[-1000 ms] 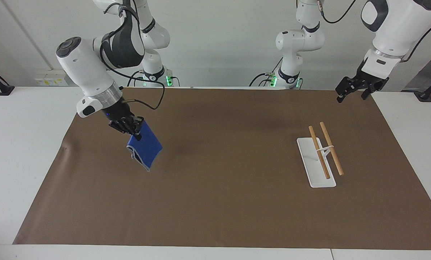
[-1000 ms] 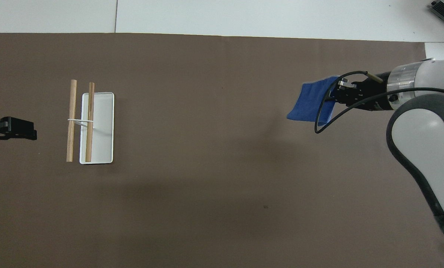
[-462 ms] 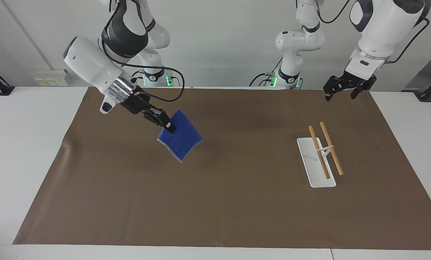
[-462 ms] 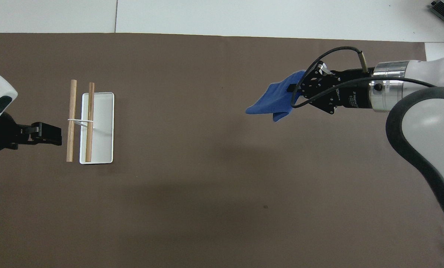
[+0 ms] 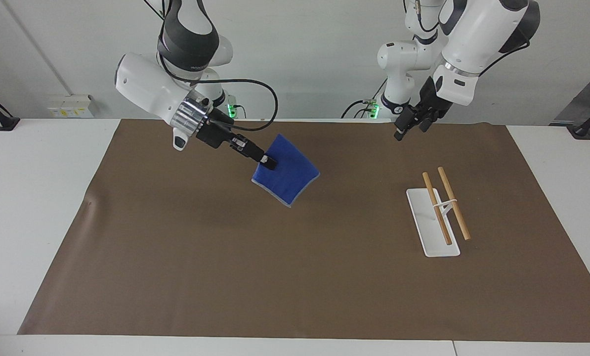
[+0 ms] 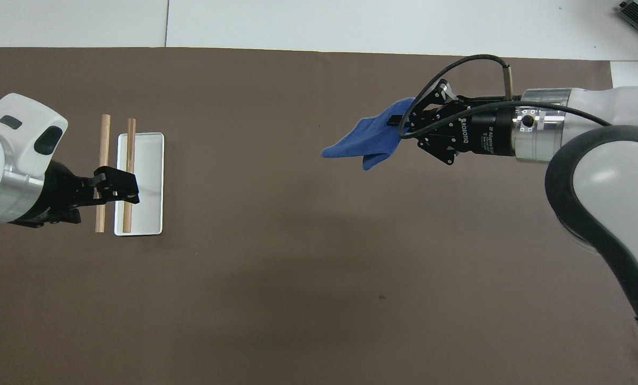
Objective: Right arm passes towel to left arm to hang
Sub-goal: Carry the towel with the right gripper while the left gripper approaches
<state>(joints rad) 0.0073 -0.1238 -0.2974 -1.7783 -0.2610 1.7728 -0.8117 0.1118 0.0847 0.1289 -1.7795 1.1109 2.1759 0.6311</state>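
right gripper point(image 5: 267, 161), upper centre of the facing frame, pinches one corner of the blue towel point(image 5: 287, 177), which hangs in the air over the brown mat point(image 5: 285, 277). left gripper point(image 5: 407, 121), upper right, is raised over the mat's robot-side edge; its fingers are spread wide. for a clean handover, present a free towel edge square to the left gripper and let go only after it grips. the wooden rod rack point(image 5: 442, 207), at right, stands well apart, with open mat in mid-frame for the exchange.
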